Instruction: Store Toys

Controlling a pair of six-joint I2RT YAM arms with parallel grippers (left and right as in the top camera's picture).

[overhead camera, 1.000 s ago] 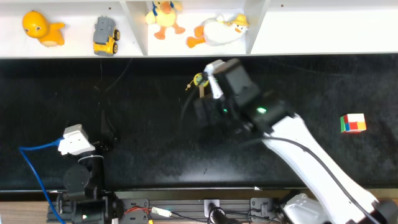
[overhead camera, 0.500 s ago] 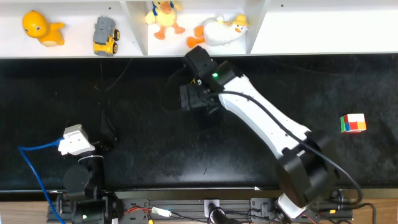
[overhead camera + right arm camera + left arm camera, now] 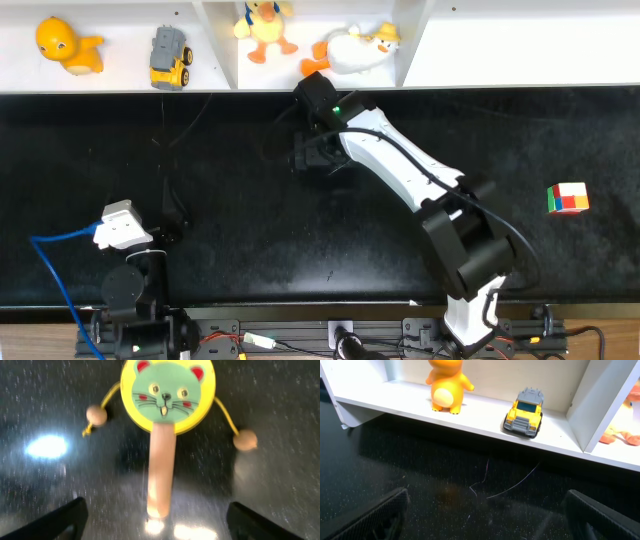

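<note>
A rattle drum toy (image 3: pixel 167 395) lies flat on the black mat: a yellow disc with a green cat face, a wooden handle (image 3: pixel 160 470) and two wooden beads on strings. My right gripper (image 3: pixel 157 519) hangs open just above it, with the handle's end between the two fingers and not touching them. In the top view the right arm (image 3: pixel 400 170) stretches to the mat's far middle, in front of the shelf, and covers the toy. My left gripper (image 3: pixel 487 515) is open and holds nothing, raised at the near left (image 3: pixel 125 225), facing the shelf.
The white shelf (image 3: pixel 120 82) along the far edge holds an orange dinosaur (image 3: pixel 68 45), a yellow truck (image 3: pixel 170 57), a yellow plush duck (image 3: pixel 265 28) and a white plush duck (image 3: pixel 355 48). A colour cube (image 3: pixel 568 198) sits on the mat at right.
The right arm has come down toward the mat and turned. Its gripper now sits over the rattle drum, which is covered in the top view. The left arm has stayed put.
</note>
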